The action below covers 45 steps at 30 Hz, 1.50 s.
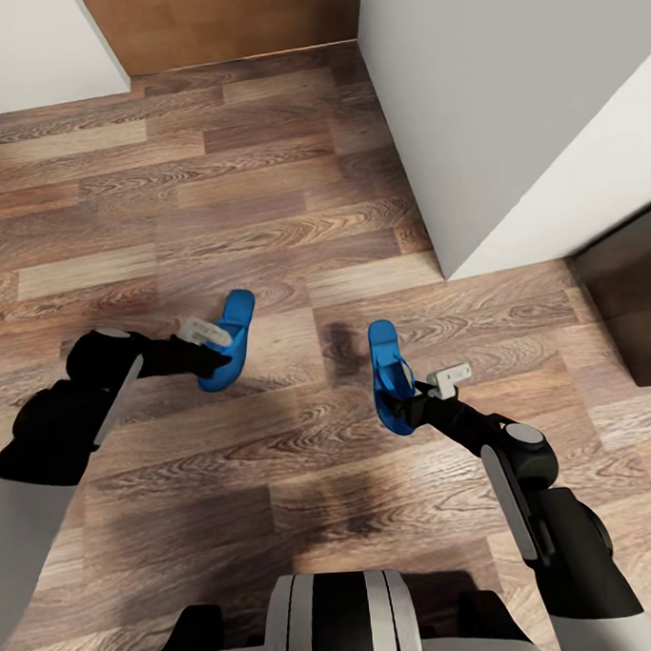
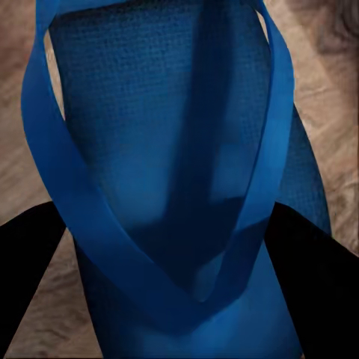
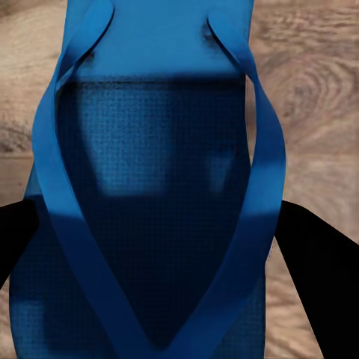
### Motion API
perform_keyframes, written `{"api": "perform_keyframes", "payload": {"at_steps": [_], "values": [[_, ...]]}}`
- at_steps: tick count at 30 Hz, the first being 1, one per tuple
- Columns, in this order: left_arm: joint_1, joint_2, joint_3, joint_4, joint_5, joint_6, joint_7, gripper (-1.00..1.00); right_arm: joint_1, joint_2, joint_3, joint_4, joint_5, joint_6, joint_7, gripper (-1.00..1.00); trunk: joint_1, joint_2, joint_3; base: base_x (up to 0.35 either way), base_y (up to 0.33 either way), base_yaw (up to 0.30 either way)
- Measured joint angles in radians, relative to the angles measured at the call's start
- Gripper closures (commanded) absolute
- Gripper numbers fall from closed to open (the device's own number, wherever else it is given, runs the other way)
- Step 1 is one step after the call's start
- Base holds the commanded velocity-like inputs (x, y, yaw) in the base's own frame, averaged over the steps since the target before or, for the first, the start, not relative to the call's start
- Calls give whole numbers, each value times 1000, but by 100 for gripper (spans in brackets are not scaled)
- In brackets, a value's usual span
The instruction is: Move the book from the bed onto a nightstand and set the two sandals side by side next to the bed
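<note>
Open wood-plank floor (image 1: 214, 207) runs from nine through twelve o'clock, free for either arm. A white wall block (image 1: 505, 116) fills one to two o'clock, a dark cabinet edge (image 1: 630, 300) stands at three, and another white wall (image 1: 24, 45) closes eleven o'clock. Between the two blue sandals (image 1: 228, 338) (image 1: 390, 377) lies a bare strip of floor, wide enough for a gripper.

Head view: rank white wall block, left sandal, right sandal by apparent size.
1. white wall block, by far the largest.
2-3. left sandal and right sandal: look about equal; each is partly hidden by the left gripper or right gripper, so no ranking.
</note>
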Motion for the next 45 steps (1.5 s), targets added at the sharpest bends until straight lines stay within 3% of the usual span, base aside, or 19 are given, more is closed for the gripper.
{"api": "perform_keyframes", "payload": {"at_steps": [4,5,6,7,8,9,10,11,15,16,22,39,45], "values": [[79,-30,50,-64,11,33,130,100,-2,12,2,0,1,31,-4,100,0,0,6,0,0,-12],[130,-54,87,-90,13,33,190,100,-2,18,2,0,1,52,-6,100,0,0,8,0,0,-7],[132,-55,89,-90,17,33,192,100,-2,18,2,0,1,52,-6,100,0,0,9,0,0,-4],[177,-74,134,-110,15,32,232,100,-1,23,5,0,2,66,-9,100,0,0,11,0,0,-4],[199,-82,162,-122,19,32,247,100,-1,26,6,0,5,71,-12,100,0,0,12,0,0,-4],[199,-82,163,-122,27,33,247,100,-1,27,6,0,5,71,-12,100,0,0,14,0,0,-2],[237,-95,213,-151,25,32,268,100,0,37,8,0,6,79,-23,100,0,0,15,0,0,-2],[261,-102,234,-164,32,32,275,100,1,45,10,0,8,83,-33,100,0,0,17,0,0,-1],[346,-128,279,-192,42,33,296,100,3,75,19,0,11,94,-91,100,0,0,22,0,0,0],[382,-148,296,-200,46,33,305,100,6,87,20,0,13,96,-120,100,0,0,22,0,0,0],[415,-188,311,-209,46,32,318,100,13,90,21,0,10,93,-140,100,-1,1,35,0,0,0],[427,-226,358,-211,39,32,327,100,16,91,25,0,10,92,-144,100,-9,5,101,0,0,0],[433,-236,371,-211,40,33,366,100,16,91,21,0,5,93,-143,100,-12,6,124,0,0,0]]}}
